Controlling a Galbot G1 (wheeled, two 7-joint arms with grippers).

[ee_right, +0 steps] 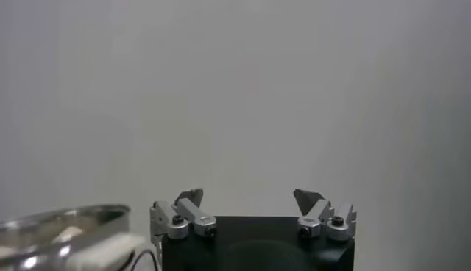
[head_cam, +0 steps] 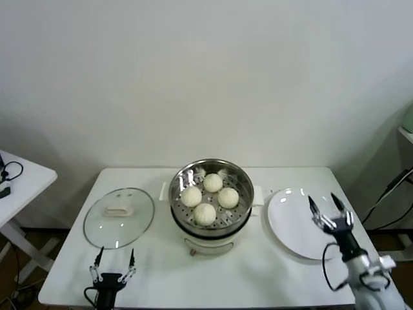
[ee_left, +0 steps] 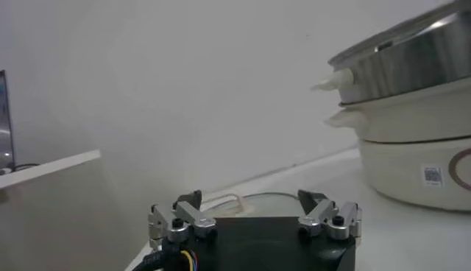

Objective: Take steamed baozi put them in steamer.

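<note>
The right arm's fingers (head_cam: 326, 204) stand spread wide and hold nothing; in the head view they hang above the back right part of a white plate (head_cam: 290, 223) that lies on the bench (head_cam: 258, 278) to the right of the steamer (head_cam: 211, 194). The left arm's fingers (head_cam: 114, 258) are spread too, also with nothing between them, low at the front edge of the bench just before a flat glass lid (head_cam: 119, 217) with a pale handle. The steamer is a shiny steel basket with a perforated floor, seated on a cream-white pot base (head_cam: 208, 243) in the middle of the bench. All four steamed baozi (head_cam: 213, 183) lie inside it, close together: one toward the back, one on either side, one at the front. A second white table (head_cam: 22, 181) stands apart at the far left.

In the left wrist view the left arm's two fingers (ee_left: 188, 213) are set well apart with open space between them. Beyond them lies the glass lid (ee_left: 257, 200) on the bench, and off to one side rises the steamer (ee_left: 405, 62) on its pot base (ee_left: 412, 166); the buns are hidden by its wall.

In the right wrist view the right arm's fingers (ee_right: 190, 210) are likewise wide apart and bare, against a plain wall. A part of the steamer's rim (ee_right: 66, 221) shows at the corner.
</note>
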